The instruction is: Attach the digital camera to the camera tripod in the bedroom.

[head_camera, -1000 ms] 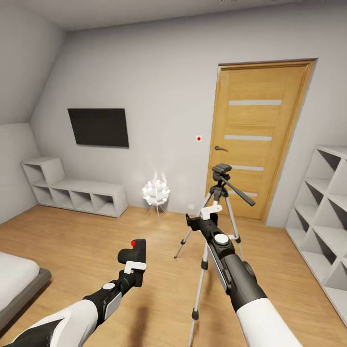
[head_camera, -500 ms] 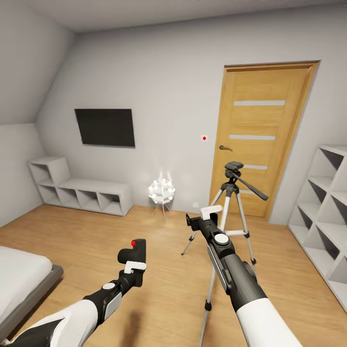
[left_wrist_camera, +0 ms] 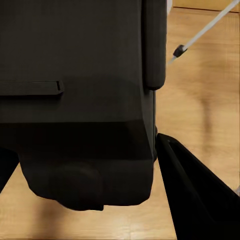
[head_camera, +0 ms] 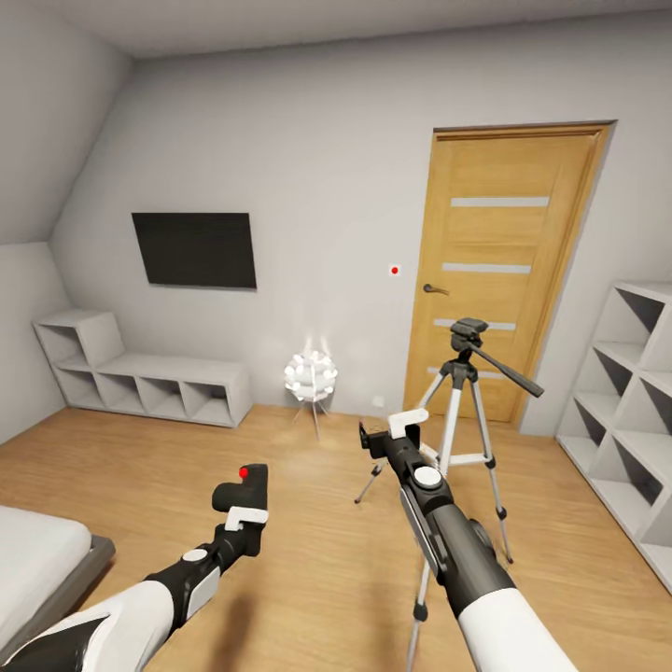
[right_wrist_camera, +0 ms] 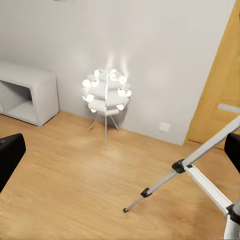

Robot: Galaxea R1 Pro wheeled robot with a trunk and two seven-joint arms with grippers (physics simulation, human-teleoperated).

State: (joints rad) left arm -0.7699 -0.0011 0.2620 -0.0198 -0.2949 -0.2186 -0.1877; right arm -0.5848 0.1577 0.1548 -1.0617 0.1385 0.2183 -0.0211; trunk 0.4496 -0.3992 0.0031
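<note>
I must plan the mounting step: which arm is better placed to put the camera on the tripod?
Left, probably: its claw already holds the digital camera. The right claw is open and empty, though nearer the camera tripod.

Both arms wear glossy white shells on the near segments, giving way to black and dark grey housings toward the wrists. The right forearm carries a long pale grey inset panel along its side and a round white cap on the wrist joint; the left forearm has a smaller white disc and a light grey side panel. The left gripper [head_camera: 245, 511] and the right gripper [head_camera: 392, 431] are black bodies, each crossed by a white bracket-like piece. In the wrist views the fingers [left_wrist_camera: 200, 200] appear as plain matte black wedges.
</note>
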